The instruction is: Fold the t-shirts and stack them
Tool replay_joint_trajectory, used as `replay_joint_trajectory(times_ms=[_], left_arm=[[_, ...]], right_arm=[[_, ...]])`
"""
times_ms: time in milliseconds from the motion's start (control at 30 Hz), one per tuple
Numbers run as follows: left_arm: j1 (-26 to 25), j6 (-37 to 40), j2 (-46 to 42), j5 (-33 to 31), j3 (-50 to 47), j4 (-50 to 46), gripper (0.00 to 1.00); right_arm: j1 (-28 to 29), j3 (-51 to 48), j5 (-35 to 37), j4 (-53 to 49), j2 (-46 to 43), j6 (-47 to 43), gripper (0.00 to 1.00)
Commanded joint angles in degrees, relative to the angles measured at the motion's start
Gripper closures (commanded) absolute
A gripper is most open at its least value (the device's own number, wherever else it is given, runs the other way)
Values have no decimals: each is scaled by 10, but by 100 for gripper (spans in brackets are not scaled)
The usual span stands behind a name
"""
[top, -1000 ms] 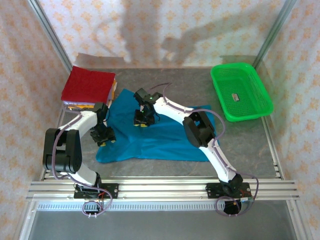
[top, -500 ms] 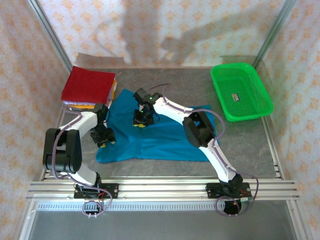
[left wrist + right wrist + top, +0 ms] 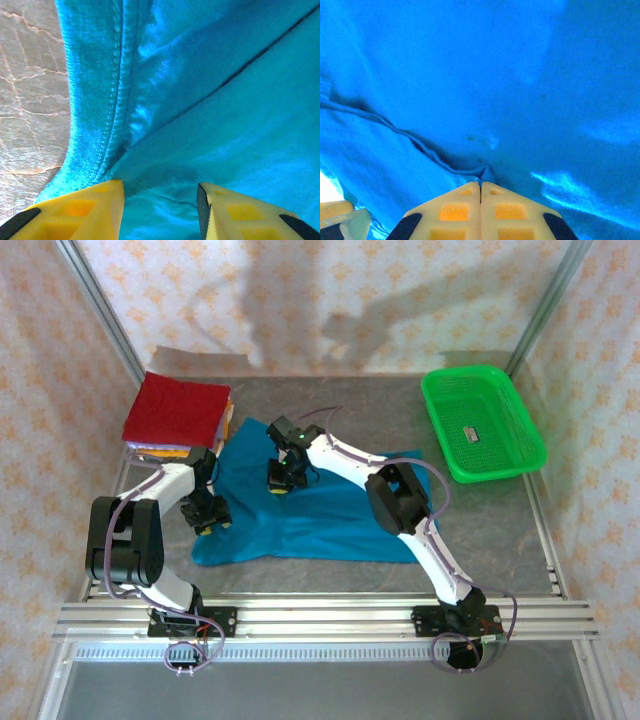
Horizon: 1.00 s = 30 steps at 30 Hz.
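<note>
Seen from the top external camera, the teal-blue short-sleeved cloth t-shirt [image 3: 320, 520] lay spread and rumpled on the grey stone-patterned table [image 3: 480, 530] between the two arms, not yet folded. At the far left corner sat a stack with the dark red folded square t-shirt [image 3: 178, 405] on top. The orange and yellow folded t-shirts [image 3: 160, 452] peeped out beneath it. The green plastic mesh basket [image 3: 482, 422] stood well apart at the far right. The left gripper [image 3: 208, 516] sat at the teal shirt's left edge and the right gripper [image 3: 282, 482] on its upper middle. In the left wrist view the yellow fingers [image 3: 75, 210] stood apart over the cloth, its stitched hem running down toward the left one, nothing pinched. In the right wrist view the yellow fingers [image 3: 455, 212] were pressed together with a ridge of cloth running into their tips, so they seemed clamped on the shirt. By my judgement the stacked shirts were finished, and this one awaited its first fold and then stacking.
</note>
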Motion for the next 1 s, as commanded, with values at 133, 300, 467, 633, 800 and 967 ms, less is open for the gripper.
replay_joint_trajectory(times_ms=[133,300,467,633,800,967], left_arm=[[3,-3,20,-2,-5,-5,56],[3,-2,35,-2,-4,-6,56],[3,-1,44,-3,-5,-8,58],[3,-2,42,-7,-5,-8,59],[3,-3,45,-12,-4,-10,59],[3,-1,48,-17,-2,-11,59]], right_arm=[[4,-39,83,22,-46,28,99],[4,-95,115,67,-80,67,100],[5,-113,128,77,-90,84,100],[6,-127,145,82,-105,94,100],[19,-155,174,72,-124,123,100],[25,-188,164,84,-127,159,100]])
